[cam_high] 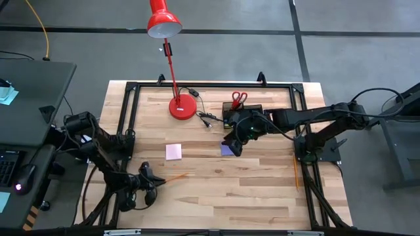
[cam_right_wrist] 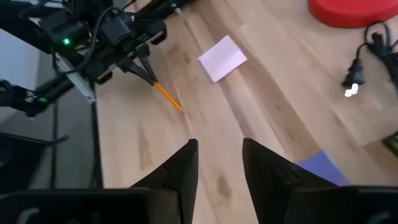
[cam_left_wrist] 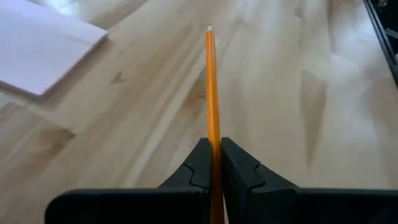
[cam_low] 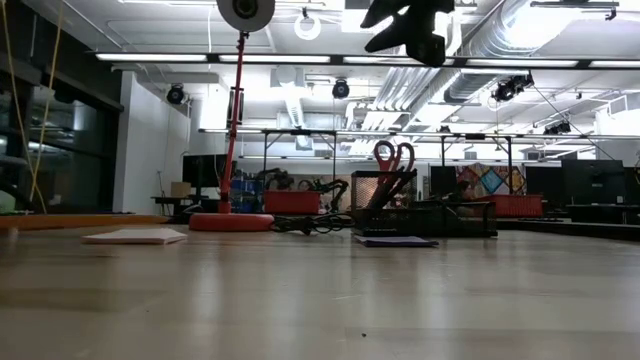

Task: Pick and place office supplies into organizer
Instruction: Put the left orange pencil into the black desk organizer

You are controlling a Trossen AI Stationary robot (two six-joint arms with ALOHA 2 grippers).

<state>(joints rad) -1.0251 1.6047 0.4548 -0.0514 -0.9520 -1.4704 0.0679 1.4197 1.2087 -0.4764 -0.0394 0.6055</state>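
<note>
Item: orange pencil (cam_left_wrist: 212, 93), clamped in the closed left gripper (cam_left_wrist: 213, 163) at the table's near-left, long axis running out ahead toward the organizer (cam_high: 241, 114) far across the table. Right gripper (cam_right_wrist: 217, 163) hovered part-open, empty, above the purple pad (cam_high: 228, 149), nearer the organizer. No legible writing.

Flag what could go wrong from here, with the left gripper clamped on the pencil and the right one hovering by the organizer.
1. The left gripper pinches the orange pencil at one end, so the long free length may swing or slip during transfer.
2. The right gripper hangs open above the purple sticky pad beside the organizer, possibly blocking the left arm's approach.
3. The lamp and its cable lie near that path.
</note>
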